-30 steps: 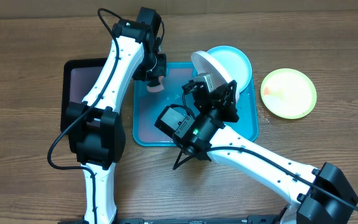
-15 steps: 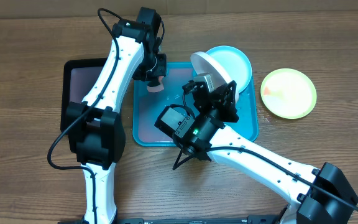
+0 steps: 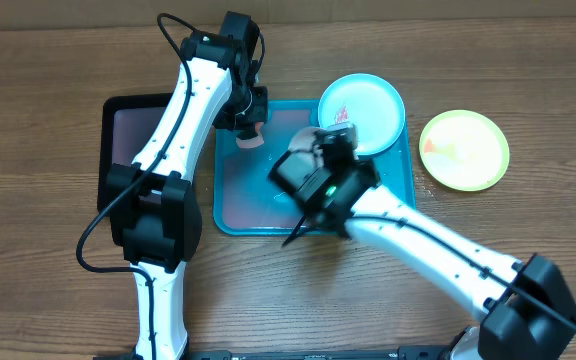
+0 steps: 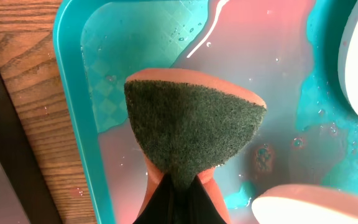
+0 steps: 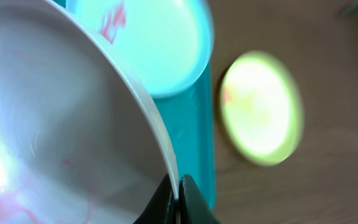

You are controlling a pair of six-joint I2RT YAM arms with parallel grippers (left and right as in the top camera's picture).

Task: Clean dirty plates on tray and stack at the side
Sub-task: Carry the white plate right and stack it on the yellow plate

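Observation:
The turquoise tray (image 3: pixel 230 212) holds pinkish water. My left gripper (image 3: pixel 249 127) is shut on an orange sponge (image 4: pixel 191 121) with a green scouring face, hanging just above the tray's wet floor (image 4: pixel 114 155). My right gripper (image 5: pixel 179 194) is shut on the rim of the white plate (image 5: pixel 61 124), which carries faint red smears and is tilted over the tray. From overhead the plate (image 3: pixel 302 141) is mostly hidden under the right wrist. The light blue plate (image 3: pixel 363 110), with a red smear, rests on the tray's far right corner. The yellow-green plate (image 3: pixel 465 150) lies on the table, right of the tray.
A black tray (image 3: pixel 138 150) sits on the wooden table to the left of the turquoise one, with the left arm crossing above it. The right arm stretches from the front right corner across the tray's middle.
My right arm has lowered, tipping the white plate down from nearly upright and uncovering the whole light blue plate. The left arm and sponge have not moved.

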